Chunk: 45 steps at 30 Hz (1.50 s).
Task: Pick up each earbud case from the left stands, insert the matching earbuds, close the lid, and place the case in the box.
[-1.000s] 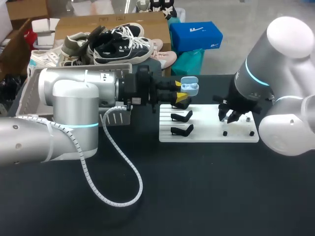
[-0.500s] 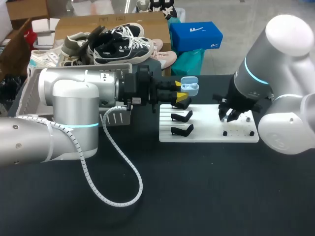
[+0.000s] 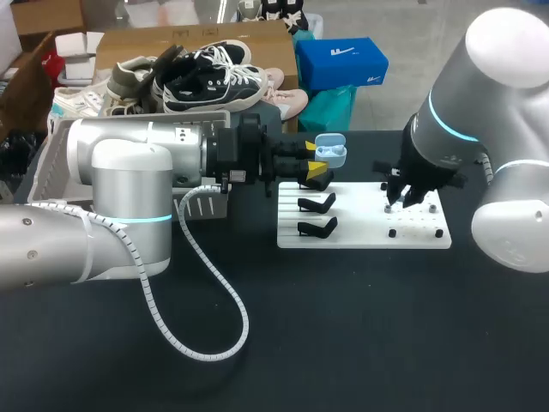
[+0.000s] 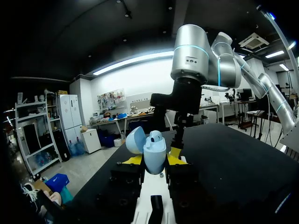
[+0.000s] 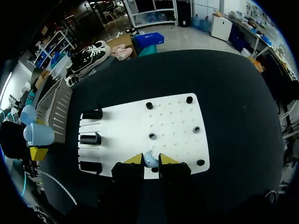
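A light blue earbud case (image 3: 332,154) with its lid open is held upright in my left gripper (image 3: 317,158), which is shut on it over the left part of the white board (image 3: 364,230). In the left wrist view the case (image 4: 154,153) sits between the yellow tips, the lid (image 4: 135,140) tipped back. Over the board's right part, my right gripper (image 3: 399,199) points down. In the right wrist view this gripper (image 5: 150,158) is shut on a small light blue earbud (image 5: 149,161) just above the board (image 5: 173,116).
Three black stands (image 3: 318,203) line the board's left side, empty in the right wrist view (image 5: 91,138). Black pegs (image 5: 152,136) dot the board. A white slatted basket (image 5: 58,108) lies left of the board, behind my left arm.
My right gripper has closed a little and lifted slightly off the board with the earbud, its arm shifting right. The left arm and the case have not moved.
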Motion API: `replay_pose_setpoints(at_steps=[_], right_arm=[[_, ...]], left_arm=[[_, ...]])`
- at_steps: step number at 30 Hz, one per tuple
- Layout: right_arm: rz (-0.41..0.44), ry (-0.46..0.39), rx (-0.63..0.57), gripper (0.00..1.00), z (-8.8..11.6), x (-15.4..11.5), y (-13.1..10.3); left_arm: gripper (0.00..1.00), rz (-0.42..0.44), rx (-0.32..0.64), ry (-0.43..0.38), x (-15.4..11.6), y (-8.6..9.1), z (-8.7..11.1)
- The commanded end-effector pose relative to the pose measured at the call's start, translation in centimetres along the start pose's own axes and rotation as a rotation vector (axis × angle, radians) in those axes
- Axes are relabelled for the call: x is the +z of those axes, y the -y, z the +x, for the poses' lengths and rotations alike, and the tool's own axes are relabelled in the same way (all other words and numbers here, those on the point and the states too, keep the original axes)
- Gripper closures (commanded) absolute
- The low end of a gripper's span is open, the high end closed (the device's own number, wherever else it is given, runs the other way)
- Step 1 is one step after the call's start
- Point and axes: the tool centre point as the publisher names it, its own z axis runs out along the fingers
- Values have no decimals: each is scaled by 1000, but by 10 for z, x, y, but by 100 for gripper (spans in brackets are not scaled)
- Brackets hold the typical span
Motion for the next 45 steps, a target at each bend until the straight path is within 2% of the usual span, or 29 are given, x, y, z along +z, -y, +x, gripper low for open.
replay_pose_setpoints(at_steps=[1, 7, 11, 19, 27, 39, 45], right_arm=[[9, 13, -62, 100, 13, -29, 2], [40, 13, -231, 100, 22, -55, -12], [63, 44, -321, 100, 24, -73, -22], [69, 93, -460, 100, 13, -99, -48], [43, 119, -586, 100, -4, -107, -78], [-52, 110, -773, 100, -28, -106, -105], [-49, 123, -858, 100, -34, -106, -116]], left_arm=[[100, -3, 1, 1, 0, 1, 0], [100, -3, 1, 1, 0, 1, 0], [100, -3, 1, 1, 0, 1, 0], [100, -3, 1, 1, 0, 1, 0], [100, -3, 1, 1, 0, 1, 0], [100, -3, 1, 1, 0, 1, 0], [100, -3, 1, 1, 0, 1, 0]])
